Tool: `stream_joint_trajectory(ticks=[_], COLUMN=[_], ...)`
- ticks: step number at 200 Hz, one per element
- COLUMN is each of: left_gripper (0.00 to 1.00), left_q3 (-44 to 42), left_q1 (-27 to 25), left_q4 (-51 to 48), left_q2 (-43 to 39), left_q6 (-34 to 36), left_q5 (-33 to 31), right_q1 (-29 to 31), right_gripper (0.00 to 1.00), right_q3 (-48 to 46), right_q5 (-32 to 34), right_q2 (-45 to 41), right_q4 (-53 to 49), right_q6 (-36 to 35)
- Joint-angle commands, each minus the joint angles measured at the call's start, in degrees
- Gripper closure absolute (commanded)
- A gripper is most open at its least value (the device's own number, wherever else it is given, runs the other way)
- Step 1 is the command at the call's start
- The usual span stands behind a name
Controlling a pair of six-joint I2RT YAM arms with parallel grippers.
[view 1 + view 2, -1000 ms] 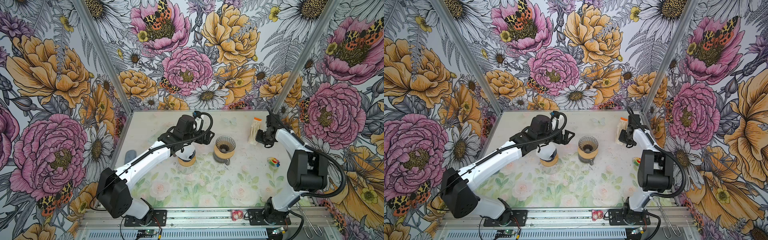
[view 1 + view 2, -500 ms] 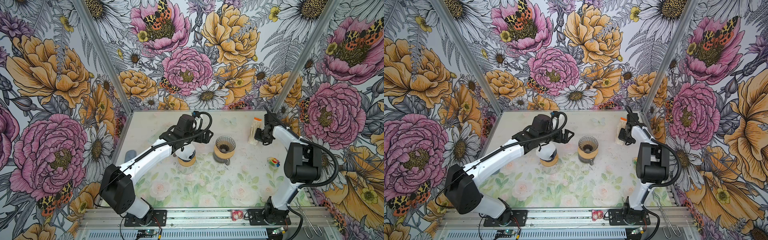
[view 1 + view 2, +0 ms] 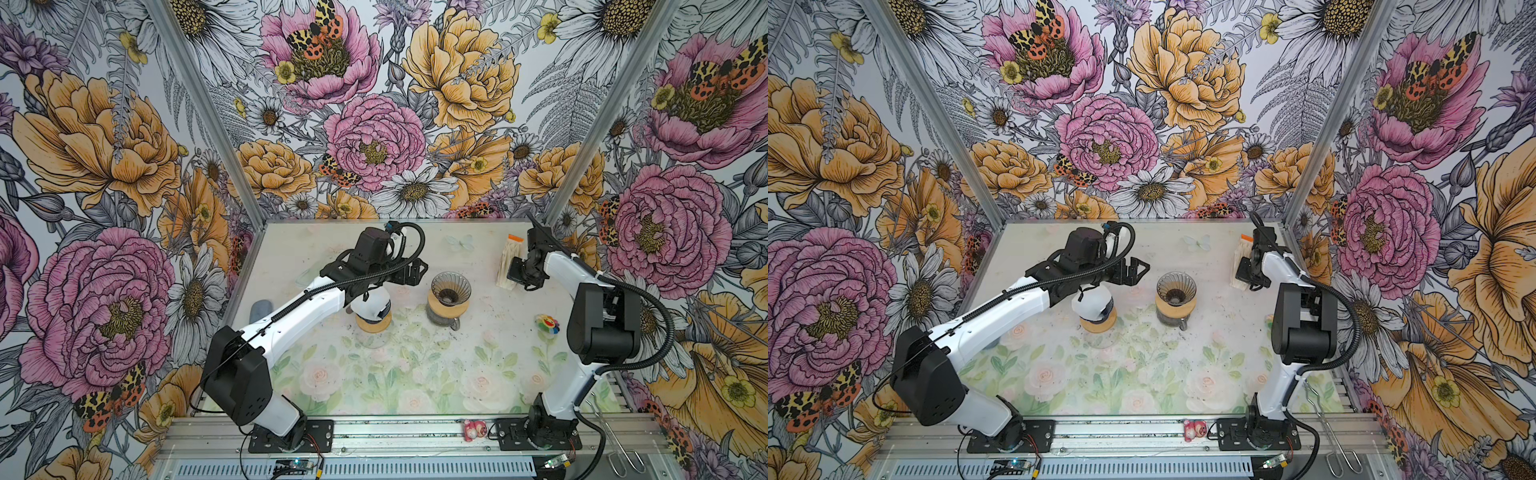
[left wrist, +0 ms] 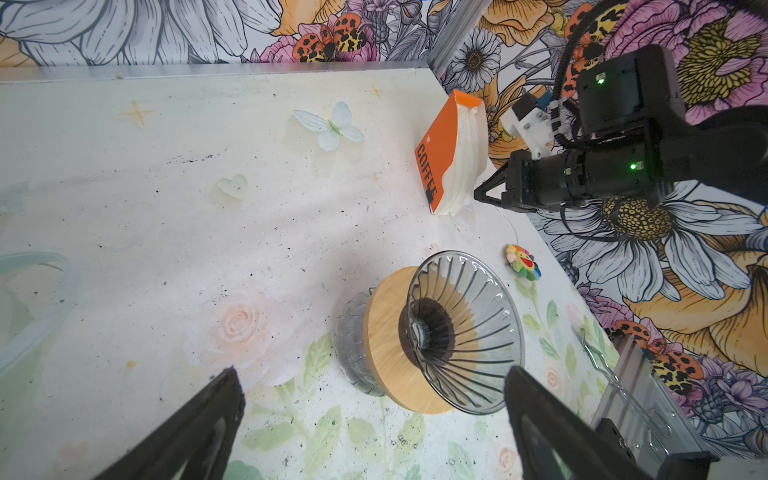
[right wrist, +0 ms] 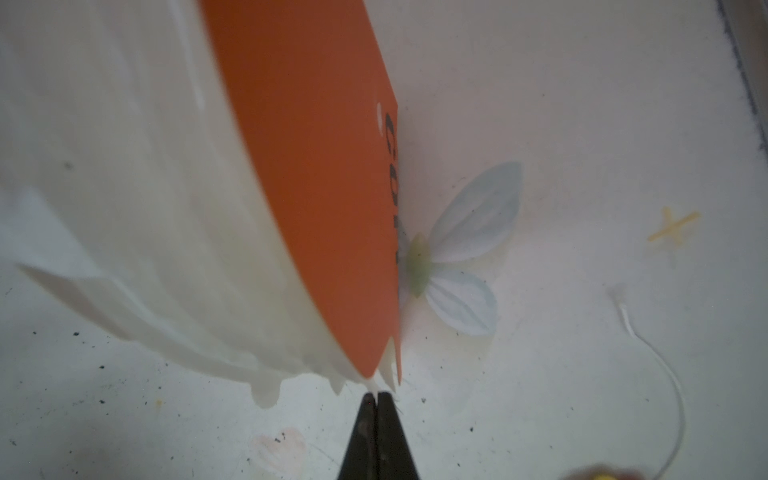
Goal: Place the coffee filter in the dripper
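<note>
R gripper (image 5: 376, 400) jaws together at corner of filter pack (image 4: 457, 166); pack upright, well apart from dripper (image 3: 451, 286), to its R-rear. Can't tell if sheet nipped. Risks: empty pinch, several sheets dragged out, pack tipped over. L gripper (image 4: 372, 374) jaws wide apart, near dripper

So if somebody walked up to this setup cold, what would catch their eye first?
The loud flower-and-moth wallpaper covering every wall hits first. Next comes the ribbed glass dripper in the middle of the table, with no filter in it. Then the orange pack of coffee filters standing at the back right, where the right gripper has its jaws shut at the filters' edge.
</note>
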Motion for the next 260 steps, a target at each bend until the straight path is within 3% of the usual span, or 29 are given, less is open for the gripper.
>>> stream_joint_trajectory(ticks=[1,142,198,260], left_gripper=[0.01,0.01,0.01,0.01], left_q3=[1.77,2.73,3.74,4.37], left_q1=[0.65,0.59,0.26,0.35], left_q4=[1.01,1.01,1.08,0.59], left_q2=[0.71,1.64,2.63,3.15], left_q6=[-0.95,-1.64,-1.61,-1.17], left_q5=[1.09,1.83,2.35,2.49], right_q1=[-0.26,-0.10,0.84,3.81], right_gripper=[1.00,1.00,0.86,0.76], right_q3=[0.93,-0.23,2.31,8.52], right_q5=[0.29,-4.12,-7.34,-6.95], right_q2=[0.47,-7.63,-10.05,-6.32], right_q4=[0.84,0.47,-0.23,-2.13], right_q6=[0.05,0.16,-0.17,-1.94])
